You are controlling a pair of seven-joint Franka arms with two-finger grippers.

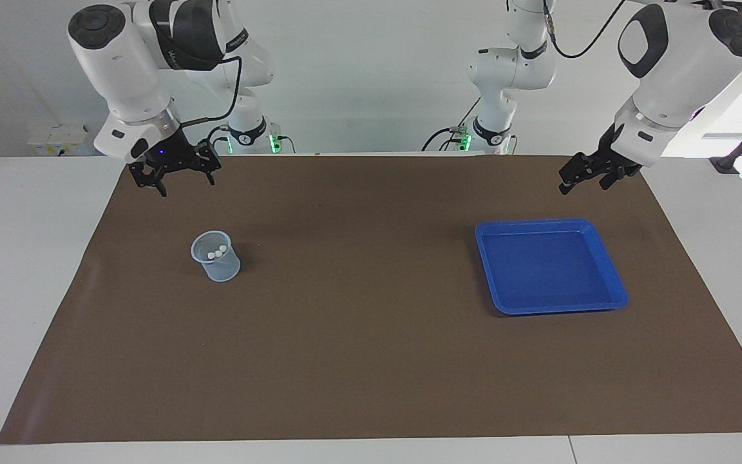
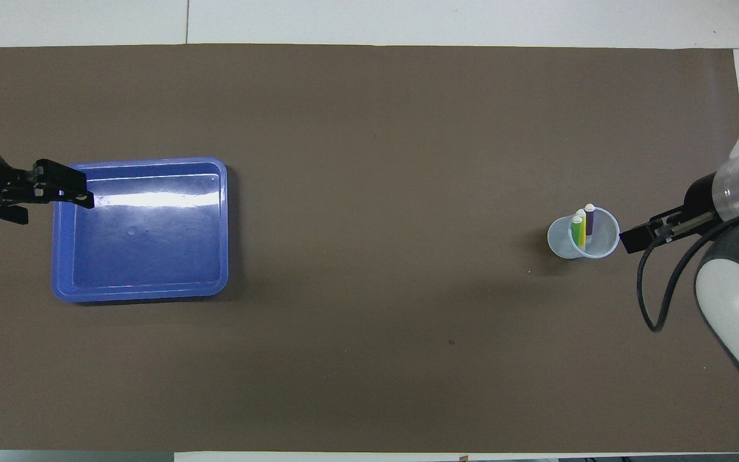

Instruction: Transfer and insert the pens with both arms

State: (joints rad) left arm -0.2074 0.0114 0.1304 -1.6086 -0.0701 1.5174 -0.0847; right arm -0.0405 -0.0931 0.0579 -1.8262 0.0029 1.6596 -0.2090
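Note:
The three pens stand upright together in a clear plastic cup (image 1: 218, 264) (image 2: 562, 239) at the right arm's end of the table. In the facing view only their pale caps (image 1: 218, 252) show. The overhead view shows the green pen (image 2: 576, 229), the yellow pen (image 2: 582, 226) and the purple pen (image 2: 589, 219). My right gripper (image 1: 183, 183) (image 2: 639, 239) hangs open and empty above the mat, raised well clear of the cup. My left gripper (image 1: 585, 180) (image 2: 55, 206) is open and empty in the air, over the mat beside the blue tray (image 1: 488, 277) (image 2: 223, 224).
The blue tray holds nothing. A brown mat (image 1: 371, 348) covers most of the white table. The white bases of my two arms, with green lights (image 1: 248, 132) (image 1: 492, 129), stand at the robots' edge. A black clamp (image 1: 725, 164) sits at the table corner by the left arm.

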